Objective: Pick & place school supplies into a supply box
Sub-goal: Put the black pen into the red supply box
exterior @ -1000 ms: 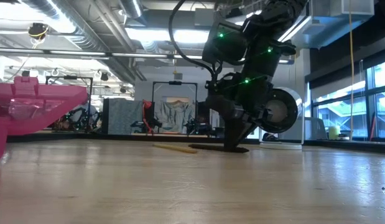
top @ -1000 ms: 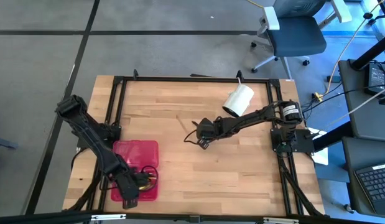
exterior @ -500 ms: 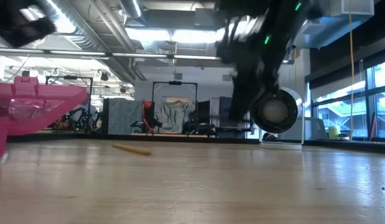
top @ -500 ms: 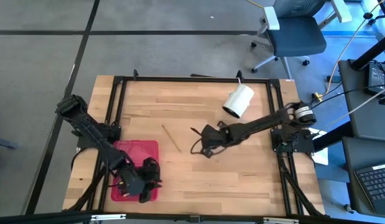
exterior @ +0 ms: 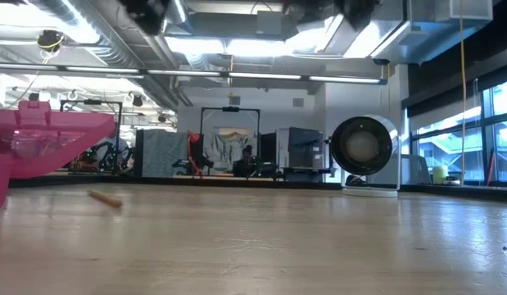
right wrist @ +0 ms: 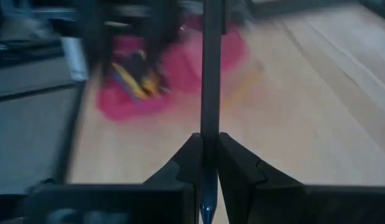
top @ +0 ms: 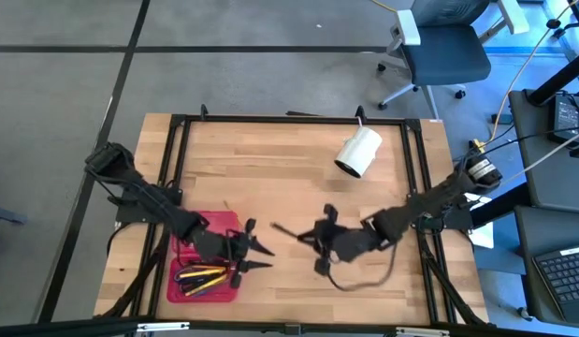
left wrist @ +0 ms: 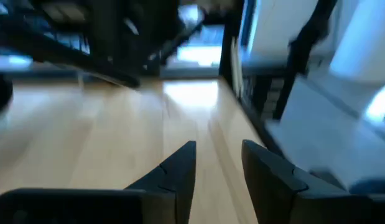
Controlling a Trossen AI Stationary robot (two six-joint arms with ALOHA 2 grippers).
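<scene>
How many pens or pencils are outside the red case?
2: a dark pen in the right gripper, mid-table; a wooden pencil on the table by the case. Others may be hidden.

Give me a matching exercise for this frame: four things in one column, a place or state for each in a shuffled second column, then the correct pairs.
Things:
1. Right pincer
2. Left pincer
3. White cylinder
4. Red case

States or places:
A. Lies on its side near the table's far edge
B. Open, empty, just beside the case
C. Holds yellow and orange pens
D. Shut on a dark pen

Pairs: 1-D, 2-B, 3-A, 4-C
</scene>
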